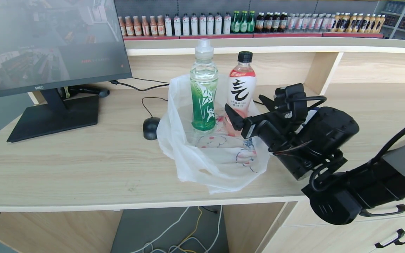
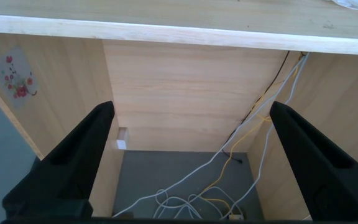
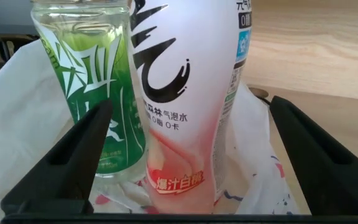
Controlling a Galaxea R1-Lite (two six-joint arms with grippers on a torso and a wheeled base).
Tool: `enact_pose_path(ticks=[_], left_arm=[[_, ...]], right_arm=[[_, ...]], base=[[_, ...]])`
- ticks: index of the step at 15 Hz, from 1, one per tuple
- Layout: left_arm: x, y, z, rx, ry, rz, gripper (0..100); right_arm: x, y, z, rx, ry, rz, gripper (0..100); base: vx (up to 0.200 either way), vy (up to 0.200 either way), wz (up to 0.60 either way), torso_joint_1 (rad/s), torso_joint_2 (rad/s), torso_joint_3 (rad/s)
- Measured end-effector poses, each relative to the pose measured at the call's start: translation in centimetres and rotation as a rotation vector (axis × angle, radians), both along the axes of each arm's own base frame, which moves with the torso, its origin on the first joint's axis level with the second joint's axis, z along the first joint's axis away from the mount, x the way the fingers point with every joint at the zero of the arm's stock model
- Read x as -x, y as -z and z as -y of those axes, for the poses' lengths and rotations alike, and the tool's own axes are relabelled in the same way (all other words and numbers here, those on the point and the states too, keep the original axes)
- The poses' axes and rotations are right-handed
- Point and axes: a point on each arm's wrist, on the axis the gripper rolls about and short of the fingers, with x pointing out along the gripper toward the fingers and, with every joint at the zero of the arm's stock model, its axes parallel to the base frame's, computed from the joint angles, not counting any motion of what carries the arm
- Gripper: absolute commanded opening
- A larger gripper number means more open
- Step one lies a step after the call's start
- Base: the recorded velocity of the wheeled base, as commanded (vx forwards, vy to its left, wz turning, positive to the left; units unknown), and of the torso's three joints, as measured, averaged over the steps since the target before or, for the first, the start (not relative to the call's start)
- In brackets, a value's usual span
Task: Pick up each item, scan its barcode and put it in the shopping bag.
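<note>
Counter [image 1: 83, 168] of pale wood carries the white plastic shopping bag [image 1: 220, 168], which sits near its front edge with its mouth slumped open. A dark monitor [image 1: 47, 42] on a black stand rises well to the left of the bag and farther back. Behind the bag, past a raised ledge, a shelf of drinks [image 1: 244, 23] runs along the back wall.

The right gripper [image 1: 245, 107] hangs just to the right of the bag, level with its far rim. Its jaws are spread wide and grip nothing. In the right wrist view the pink-labelled bottle stands between the two fingers [image 3: 86, 143] and ahead of them, but I cannot tell whether either finger touches it. The left gripper [image 2: 191, 124] is below the counter's front edge, lower than the bag, and its jaws are likewise released and empty. Loose cables [image 2: 229, 168] lie in the cavity beyond it.

Two bottles stand upright inside the bag, side by side and just apart. The green-labelled bottle [image 1: 203, 88] is on the left and the pink-labelled bottle [image 1: 243, 88] is on the right.

A black mouse [image 1: 151, 128] rests just left of the bag, with its cord running back. A black handheld device [image 1: 84, 91] lies behind the monitor's stand, well left of the bag.
</note>
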Motion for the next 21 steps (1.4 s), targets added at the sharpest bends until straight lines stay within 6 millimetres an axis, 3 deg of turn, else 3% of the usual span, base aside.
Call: enact_pose_path(ticks=[3,7,12,17,21], left_arm=[[0.0,0.0,0.0,0.0,0.0,0.0,100],[0.0,0.0,0.0,0.0,0.0,0.0,100],[0.0,0.0,0.0,0.0,0.0,0.0,100],[0.0,0.0,0.0,-0.001,0.001,0.0,100],[0.0,0.0,0.0,0.0,0.002,0.0,100]], right_arm=[[3.7,-0.6,1.8,0.007,-0.009,-0.008,100],[9.7,-1.0,5.9,-0.008,0.044,-0.051,100],[17.3,1.6,11.3,0.015,0.107,-0.145,100],[21.3,2.9,14.1,0.045,0.138,-0.262,100],[26.2,5.2,17.3,0.183,0.117,-0.381,100]], base=[[0.0,0.0,0.0,0.0,0.0,0.0],[0.0,0.0,0.0,0.0,0.0,0.0],[0.0,0.0,0.0,0.0,0.0,0.0],[0.0,0.0,0.0,0.0,0.0,0.0],[0.0,0.0,0.0,0.0,0.0,0.0]])
